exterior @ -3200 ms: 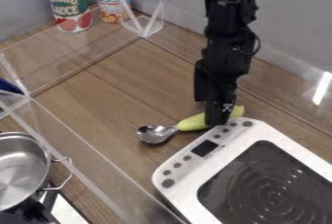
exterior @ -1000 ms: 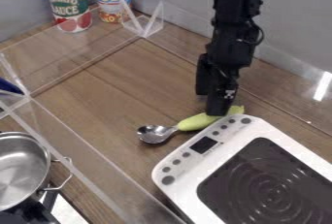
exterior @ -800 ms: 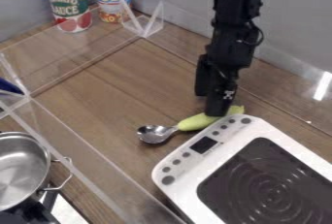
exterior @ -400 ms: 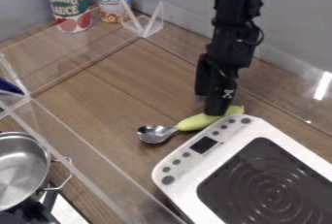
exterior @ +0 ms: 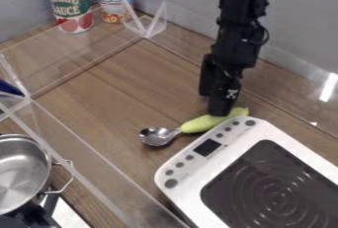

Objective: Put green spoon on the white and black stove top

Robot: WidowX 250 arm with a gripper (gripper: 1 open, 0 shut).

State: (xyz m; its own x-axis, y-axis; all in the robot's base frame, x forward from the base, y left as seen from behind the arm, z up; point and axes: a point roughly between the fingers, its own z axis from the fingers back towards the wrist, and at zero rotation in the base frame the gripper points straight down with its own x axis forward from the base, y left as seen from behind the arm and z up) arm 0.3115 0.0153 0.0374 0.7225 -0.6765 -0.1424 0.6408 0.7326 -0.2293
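The green spoon (exterior: 183, 129) lies flat on the wooden table, its silver bowl to the left and its yellow-green handle running right, up to the stove top's back-left edge. The white and black stove top (exterior: 254, 174) fills the lower right corner, with its ringed black surface and small dark control panel facing up. My gripper (exterior: 222, 111) hangs from the black arm, pointing steeply down just above the handle's right end. Its jaws stand open and hold nothing.
A steel pot (exterior: 22, 176) sits at the lower left. Two cans (exterior: 87, 2) stand at the back left. A clear plastic barrier (exterior: 77, 59) runs around the wooden work area, and one edge slants across the table toward the stove top.
Against the oldest frame, my gripper has risen slightly off the spoon handle. Over the last second nothing has visibly moved.
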